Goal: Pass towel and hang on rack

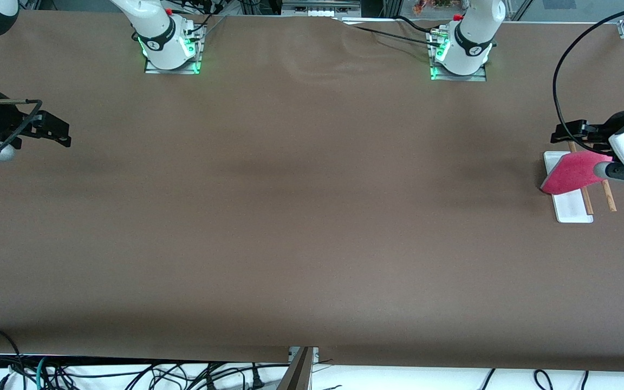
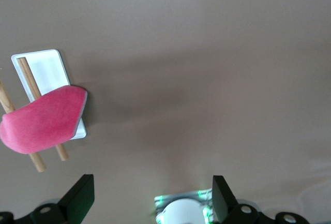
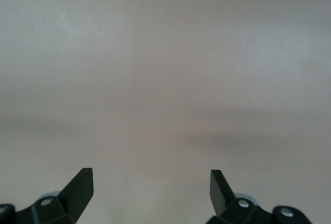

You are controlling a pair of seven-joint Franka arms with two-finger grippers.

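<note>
The front view looks down from high across the brown table (image 1: 301,216), facing both arm bases along its top edge and taking in the whole surface. The left wrist view looks straight down from well above the table, catching the towel (image 2: 44,120) draped over the rack (image 2: 49,71); the front view shares these at the left arm's end. The right wrist view faces down onto bare tabletop only, sharing nothing distinct with the others

towel (image 1: 571,172): fuzzy pink cloth | rack (image 1: 573,210): your smooth white base, wooden rods | table (image 1: 290,216): matt brown
</note>
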